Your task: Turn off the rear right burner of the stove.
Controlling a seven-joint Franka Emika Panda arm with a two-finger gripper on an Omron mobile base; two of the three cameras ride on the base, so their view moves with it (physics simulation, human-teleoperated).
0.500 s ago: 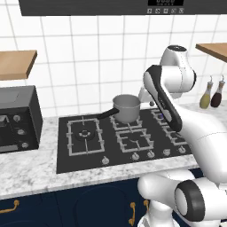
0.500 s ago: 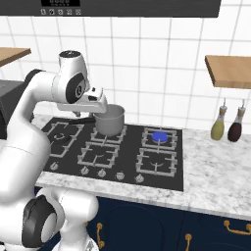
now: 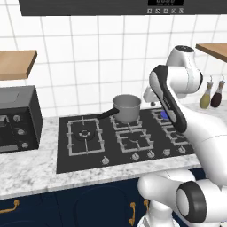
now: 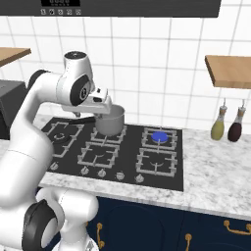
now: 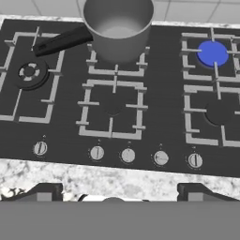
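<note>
The stove point(image 5: 164, 93) is a black glass cooktop point(image 3: 62, 153) with grey grates. Its rear right burner point(image 5: 212, 53) glows blue, as the right base view also shows point(image 4: 159, 137); in the left base view my arm partly covers the burner point(image 3: 164, 115). A row of small silver knobs point(image 5: 127, 155) runs along the front edge point(image 4: 120, 175). My gripper point(image 5: 119, 194) hangs above the stove's front middle, open and holding nothing. In the right base view the gripper point(image 4: 100, 105) hovers beside the pot.
A grey pot point(image 5: 118, 26) with a black handle sits on the rear middle burner point(image 4: 109, 121). A dark oven point(image 3: 15, 117) stands left of the stove. Two bottles point(image 4: 218, 125) stand on the marble counter at the right. Wooden shelves hang on both sides.
</note>
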